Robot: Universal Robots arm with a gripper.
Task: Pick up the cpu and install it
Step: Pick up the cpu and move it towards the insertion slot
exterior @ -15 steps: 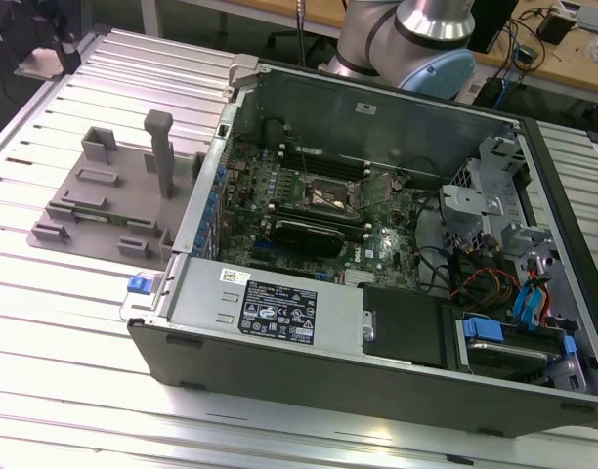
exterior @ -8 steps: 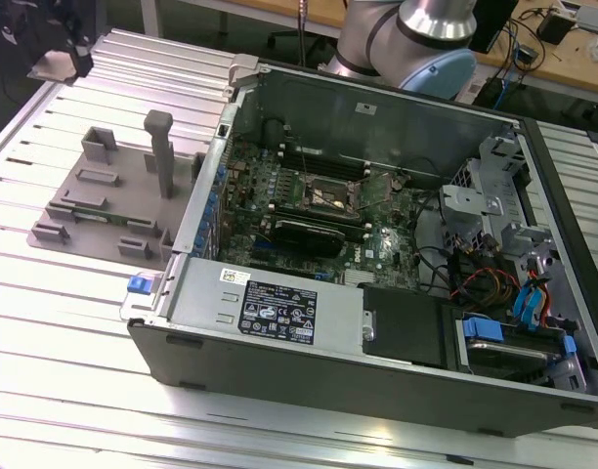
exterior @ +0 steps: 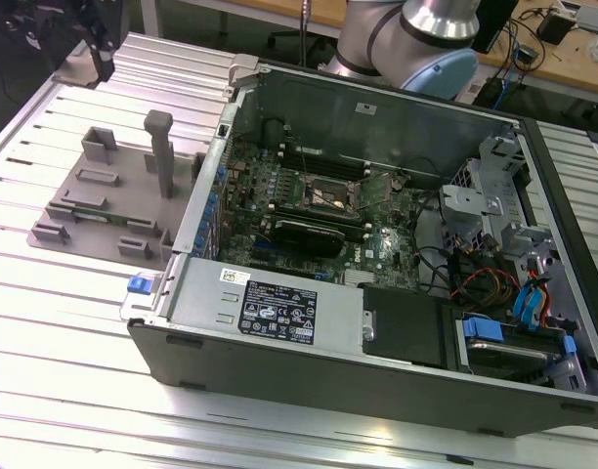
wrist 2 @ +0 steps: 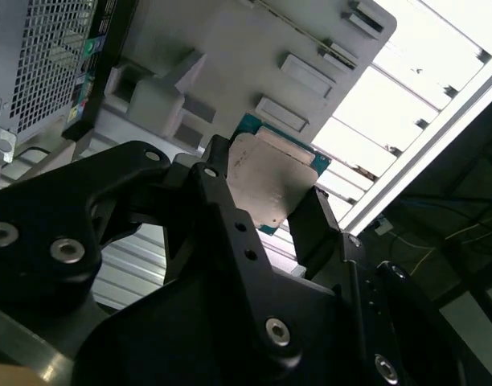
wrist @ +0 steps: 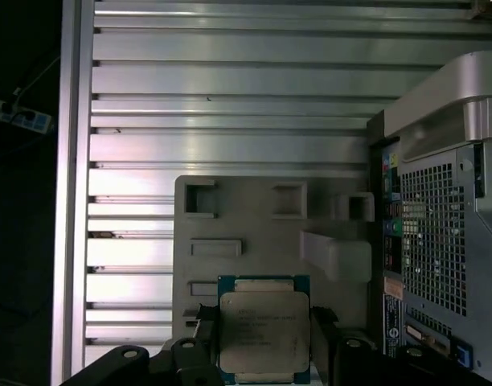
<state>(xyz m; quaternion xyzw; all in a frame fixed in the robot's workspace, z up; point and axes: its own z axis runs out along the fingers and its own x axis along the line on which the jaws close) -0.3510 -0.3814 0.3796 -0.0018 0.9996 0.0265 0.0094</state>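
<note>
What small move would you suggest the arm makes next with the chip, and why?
Probably carry it level toward the computer case. The gripper is shut on the cpu by its edges, above the grey fixture tray, while the motherboard socket sits inside the case, further to the exterior view's right.

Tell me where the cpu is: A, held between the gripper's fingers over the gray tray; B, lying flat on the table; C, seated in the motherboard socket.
A: in the first wrist view the cpu sits clamped in the gripper, with the gray tray behind it.
</note>
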